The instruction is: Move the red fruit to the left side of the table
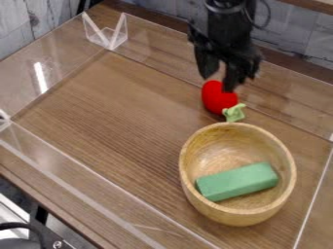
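1. Gripper (224, 77): pointing almost straight down, black fingers spread apart, tips straddling the top of the red fruit (217, 96); released, nothing clamped.
2. Red fruit: lying on the table (117, 117) toward the right rear, pale green cap turned toward the wooden bowl (239, 172), just beside the bowl's far rim. Contact between fingers and fruit not clear from this view.
3. Wooden bowl: near right, holding a green block (239, 182); both apart from the job.
4. Step in hand, by judgement: the approach to the grasp, pick not yet made, fruit not yet on the left side.
5. Next move, by judgement: sink a little lower, close on the fruit's body, lift clear of the bowl rim, carry across to the open left part of the table short of the clear acrylic wall (39, 78).
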Tool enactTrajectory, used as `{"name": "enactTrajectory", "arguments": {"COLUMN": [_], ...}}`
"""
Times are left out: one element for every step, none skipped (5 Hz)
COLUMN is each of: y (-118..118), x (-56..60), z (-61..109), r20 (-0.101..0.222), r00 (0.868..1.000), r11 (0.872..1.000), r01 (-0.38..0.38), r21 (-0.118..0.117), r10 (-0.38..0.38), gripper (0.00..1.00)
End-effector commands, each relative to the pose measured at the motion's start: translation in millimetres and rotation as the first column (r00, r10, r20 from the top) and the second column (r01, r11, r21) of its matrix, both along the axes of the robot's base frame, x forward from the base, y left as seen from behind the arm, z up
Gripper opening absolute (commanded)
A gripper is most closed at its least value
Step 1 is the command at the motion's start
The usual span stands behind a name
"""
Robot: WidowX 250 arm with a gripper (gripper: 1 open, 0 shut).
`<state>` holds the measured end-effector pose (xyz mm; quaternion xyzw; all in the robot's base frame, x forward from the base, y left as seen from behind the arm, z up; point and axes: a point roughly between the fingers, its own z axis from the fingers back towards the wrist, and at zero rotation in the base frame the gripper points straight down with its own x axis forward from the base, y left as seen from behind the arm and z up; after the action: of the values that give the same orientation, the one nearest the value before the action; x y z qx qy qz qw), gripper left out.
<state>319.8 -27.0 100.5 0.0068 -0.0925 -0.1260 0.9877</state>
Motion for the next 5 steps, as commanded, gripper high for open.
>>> {"name": "enactTrajectory", "arguments": {"y": [4.5,13.6,5.8,-3.2,1.8], "x": [22.3,31.6,50.0,57.7,57.3], "z": [-0.2,-12.8,-14.2,-18.5,-27.1], "r20": [0.052,0.052,0.058,0.056,0.054], "r00": [0.999,0.999,0.998,0.997,0.994], "r11": [1.0,1.0,0.999,0.999,0.995], "r01": [0.001,-0.007,-0.032,-0.048,-0.094], "r21": [-0.002,-0.008,-0.013,-0.015,-0.022], "r10": [-0.001,0.007,0.032,0.049,0.095], "gripper": [0.0,0.0,0.0,0.0,0.0]}}
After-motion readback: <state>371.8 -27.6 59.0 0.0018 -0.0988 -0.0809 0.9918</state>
